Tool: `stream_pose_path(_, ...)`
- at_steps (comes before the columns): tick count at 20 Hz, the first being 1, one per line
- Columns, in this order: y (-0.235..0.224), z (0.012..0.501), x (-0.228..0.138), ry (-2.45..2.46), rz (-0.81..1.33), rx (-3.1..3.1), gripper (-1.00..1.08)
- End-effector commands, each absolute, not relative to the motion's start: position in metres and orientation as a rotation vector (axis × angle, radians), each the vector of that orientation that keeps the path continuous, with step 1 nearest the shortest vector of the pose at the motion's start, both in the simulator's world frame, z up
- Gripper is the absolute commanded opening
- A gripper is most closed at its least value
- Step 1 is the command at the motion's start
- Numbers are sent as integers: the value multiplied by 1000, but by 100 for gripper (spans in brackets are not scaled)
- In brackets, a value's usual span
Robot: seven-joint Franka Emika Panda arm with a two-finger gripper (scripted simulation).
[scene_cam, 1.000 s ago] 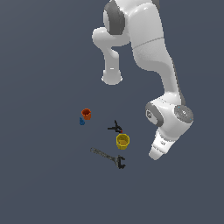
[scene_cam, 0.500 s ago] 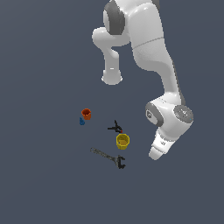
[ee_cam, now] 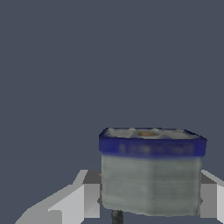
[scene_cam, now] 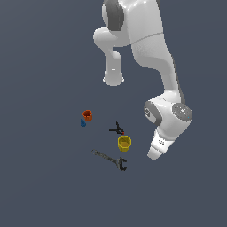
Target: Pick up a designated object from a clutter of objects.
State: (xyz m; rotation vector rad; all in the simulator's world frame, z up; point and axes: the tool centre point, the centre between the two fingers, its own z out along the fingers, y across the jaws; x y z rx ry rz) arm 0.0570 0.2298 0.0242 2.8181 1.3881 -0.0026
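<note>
1. A small boxy piece (ee_cam: 151, 175) is seen in the wrist view, with pale grey sides, a dark blue band round the rim, and a whitish flat face
2. It sits between the two pale fingers (ee_cam: 87, 197) of the gripper (ee_cam: 151, 205), and the jaws look clamped on its sides
3. Its blue rim points away from the wrist; its long side runs across, from finger to finger
4. In the exterior view the piece cannot be made out; the white, smooth arm's hand (scene_cam: 158, 148) hangs at the exterior view's right of the clutter
5. A round yellow cup (scene_cam: 124, 142), a round orange cup (scene_cam: 88, 115), a blue bit (scene_cam: 83, 123), a black clamp (scene_cam: 117, 129) and a long thin grey wrench (scene_cam: 108, 159) lie on the dark floor (scene_cam: 44, 177)
</note>
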Motion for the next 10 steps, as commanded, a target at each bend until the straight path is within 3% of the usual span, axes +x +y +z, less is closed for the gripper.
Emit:
stream_pose_path(1, 220, 32, 54, 1386, -1, 2818, -100)
stream_pose_path(10, 158, 75, 34, 1386, -1, 2817, -100)
